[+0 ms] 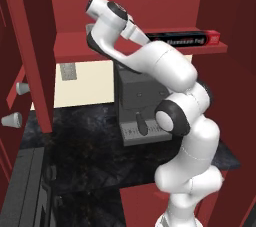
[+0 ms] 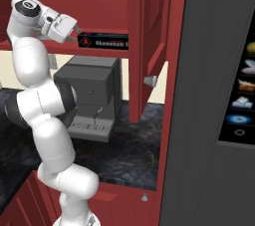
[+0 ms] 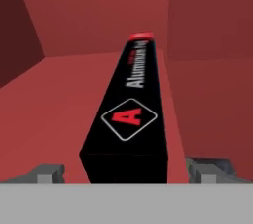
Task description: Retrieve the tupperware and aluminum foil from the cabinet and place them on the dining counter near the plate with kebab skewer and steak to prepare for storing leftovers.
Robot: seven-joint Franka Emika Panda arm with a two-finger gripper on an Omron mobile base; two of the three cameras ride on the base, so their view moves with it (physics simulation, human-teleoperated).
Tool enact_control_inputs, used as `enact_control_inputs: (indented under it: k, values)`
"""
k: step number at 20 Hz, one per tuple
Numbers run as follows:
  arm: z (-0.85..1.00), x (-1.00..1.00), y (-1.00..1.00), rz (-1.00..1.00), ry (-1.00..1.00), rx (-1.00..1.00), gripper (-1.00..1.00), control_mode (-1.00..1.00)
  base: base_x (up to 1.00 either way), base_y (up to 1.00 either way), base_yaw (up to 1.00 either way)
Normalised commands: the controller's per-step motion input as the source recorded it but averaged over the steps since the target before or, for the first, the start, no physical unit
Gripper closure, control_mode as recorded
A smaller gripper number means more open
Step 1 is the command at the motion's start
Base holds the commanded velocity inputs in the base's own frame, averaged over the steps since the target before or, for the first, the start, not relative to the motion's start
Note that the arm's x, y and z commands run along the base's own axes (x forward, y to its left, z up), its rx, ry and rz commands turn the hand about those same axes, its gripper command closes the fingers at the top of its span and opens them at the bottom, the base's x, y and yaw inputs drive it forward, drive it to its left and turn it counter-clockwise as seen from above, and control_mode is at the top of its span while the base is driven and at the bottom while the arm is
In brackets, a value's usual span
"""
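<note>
The aluminum foil (image 3: 131,114) is a long black box with a red letter A logo. It lies lengthwise on the red shelf (image 1: 75,48) of the open cabinet (image 2: 149,16). My gripper (image 3: 128,171) is open at the box's near end, one fingertip (image 3: 47,172) on each side and apart from it. From the right base view the gripper (image 2: 75,34) reaches the left end of the foil (image 2: 105,42). In the left base view the foil (image 1: 187,38) lies beyond my wrist. The tupperware, the plate and the dining counter are out of view.
A grey coffee machine (image 1: 137,103) stands on the black marble-look worktop (image 1: 85,156) right under the shelf. Open cabinet doors with cone-shaped knobs (image 2: 151,80) hang on both sides. A tall dark appliance panel (image 2: 214,95) closes off the right.
</note>
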Motion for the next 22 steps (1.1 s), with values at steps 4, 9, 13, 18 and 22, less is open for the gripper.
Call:
enact_control_inputs:
  k: [4, 9, 13, 18, 22]
  values:
    - [0.0, 0.23, 0.0, -0.01, 0.02, -0.02, -1.0, -1.0, 0.0, 0.0, 0.0]
    - [-0.01, 0.07, -0.04, -0.06, 0.03, -0.03, -1.0, -1.0, 0.0, 0.0, 0.0]
    - [0.0, 0.03, -0.12, -0.07, 0.02, -0.01, -1.0, -1.0, 0.0, 0.0, 0.0]
    - [0.0, -0.03, -0.28, -0.07, 0.03, -0.01, -1.0, -1.0, 0.0, 0.0, 0.0]
    - [-0.05, -0.22, -0.37, -0.07, 0.05, -0.01, -1.0, -1.0, 0.0, 0.0, 0.0]
